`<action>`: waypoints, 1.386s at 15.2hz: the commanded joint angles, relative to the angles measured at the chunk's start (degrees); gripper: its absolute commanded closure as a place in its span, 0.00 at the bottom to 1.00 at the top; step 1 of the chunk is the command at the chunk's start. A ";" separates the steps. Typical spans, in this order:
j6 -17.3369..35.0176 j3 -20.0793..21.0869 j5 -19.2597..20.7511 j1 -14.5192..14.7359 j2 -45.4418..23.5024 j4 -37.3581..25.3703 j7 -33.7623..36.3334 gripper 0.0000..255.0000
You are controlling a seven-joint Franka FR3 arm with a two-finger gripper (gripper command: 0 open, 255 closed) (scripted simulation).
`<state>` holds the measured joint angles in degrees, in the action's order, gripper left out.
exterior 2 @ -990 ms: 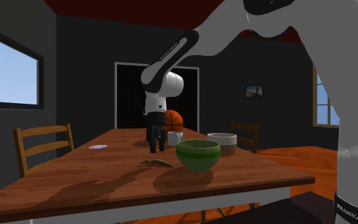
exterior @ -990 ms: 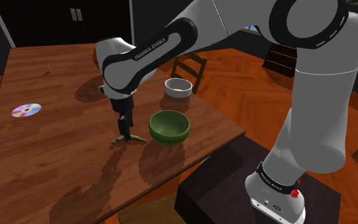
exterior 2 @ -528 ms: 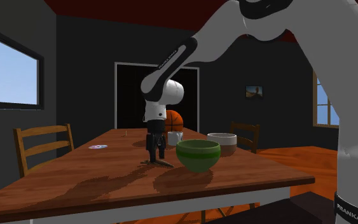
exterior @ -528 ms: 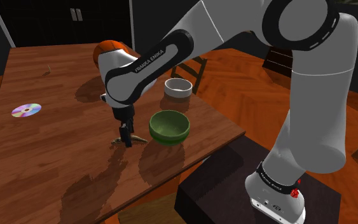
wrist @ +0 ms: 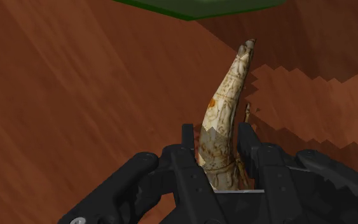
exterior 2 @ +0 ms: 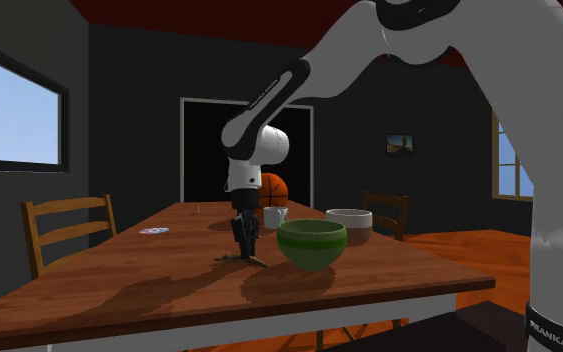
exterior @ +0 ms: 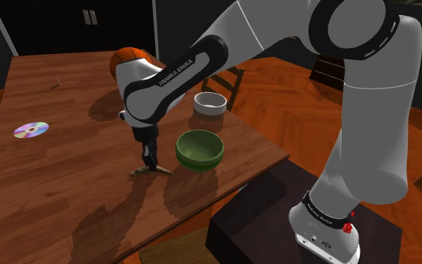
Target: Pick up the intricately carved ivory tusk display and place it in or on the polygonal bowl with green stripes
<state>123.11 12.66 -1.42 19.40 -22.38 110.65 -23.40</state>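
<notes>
The gripper (wrist: 217,151) is clamping the tusk (wrist: 227,95), seemingly near its base. It should be lifting straight, then swinging over the bowl (exterior: 200,159), sitting at two o'clock in the shoulder view.

"FRANKA EMIKA" in white caps runs along the dark band of the forearm link (exterior: 173,72) and reads clean from the shoulder view. Same wording, smaller, on the dark collar (exterior: 320,211) low on the arm, just above the stand. In the second exterior view, "FRANKA E" sits on the black band (exterior 2: 559,325) at the lower right, cut off by the picture edge. The forearm lettering there is too small to read
</notes>
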 commanded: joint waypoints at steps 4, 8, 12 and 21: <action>-0.06 0.03 -0.01 0.03 -0.08 -0.04 0.00 1.00; 0.01 0.04 -0.02 0.03 -0.03 0.08 0.00 1.00; -2.51 0.22 -0.38 -0.14 1.82 -0.62 -0.04 1.00; -8.15 -2.51 14.29 10.27 -3.00 -8.03 16.63 0.00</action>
<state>114.63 10.39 12.12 29.29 -24.92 102.58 -7.57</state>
